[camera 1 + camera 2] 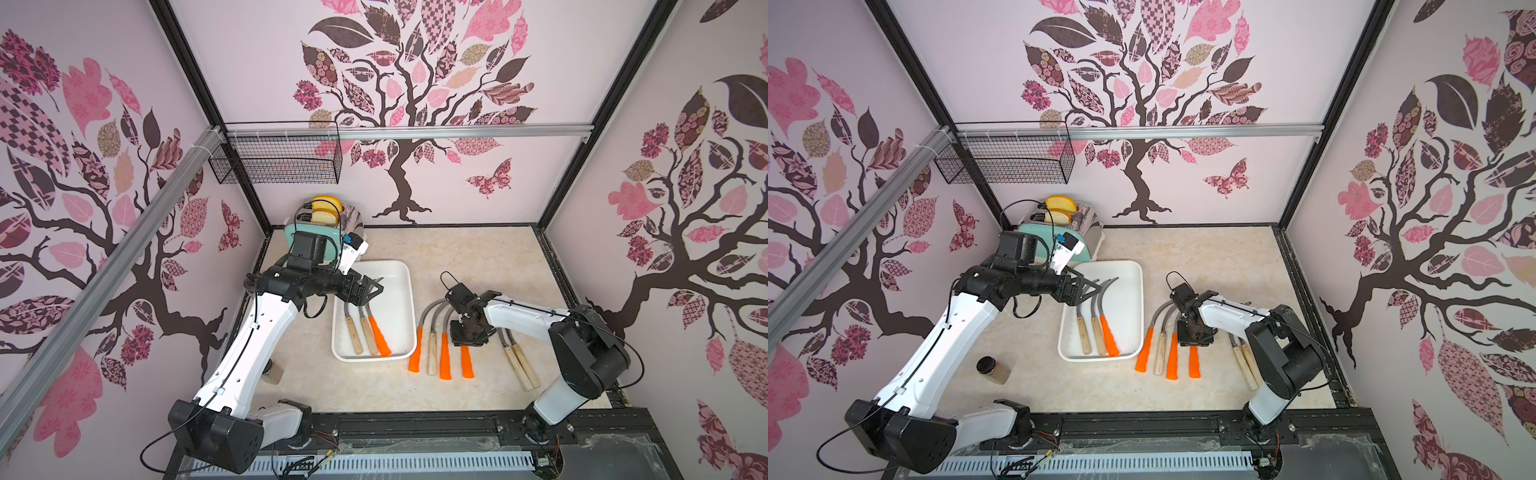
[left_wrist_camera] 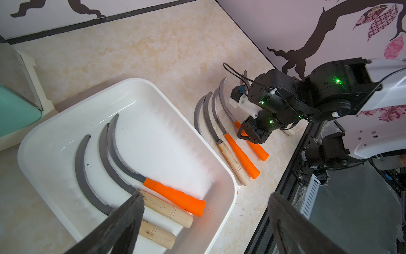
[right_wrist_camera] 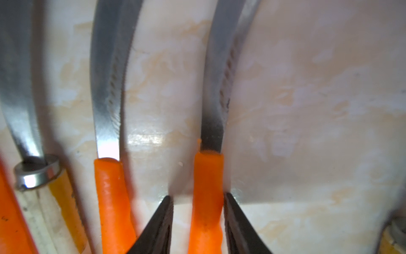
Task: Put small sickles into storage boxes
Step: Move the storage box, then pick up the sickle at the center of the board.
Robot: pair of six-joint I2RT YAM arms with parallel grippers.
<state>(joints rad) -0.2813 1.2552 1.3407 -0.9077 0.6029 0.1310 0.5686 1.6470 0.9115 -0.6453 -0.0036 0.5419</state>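
Note:
The white storage box (image 1: 409, 291) (image 1: 1138, 291) (image 2: 228, 182) holds three small sickles (image 1: 368, 328) side by side: two with wooden handles and one with an orange handle (image 2: 173, 195). My left gripper (image 1: 372, 289) (image 2: 205, 194) hovers open over the box's left part with nothing in it. Right of the box, several sickles lie in a row on the table (image 1: 432, 353), and a wooden-handled pair (image 1: 519, 365) lies further right. My right gripper (image 1: 467, 338) (image 3: 197, 195) points down over the row's rightmost orange handle (image 3: 206, 176). Its jaws straddle the handle, one finger (image 3: 230, 204) touching it and the other standing apart.
A mint toaster with bread slices (image 1: 328, 224) stands behind the box, close to my left arm. A black wire basket (image 1: 278, 158) hangs on the back rail. A small jar (image 1: 994, 370) sits under my left arm. A black rail (image 1: 415, 424) runs along the table's front edge.

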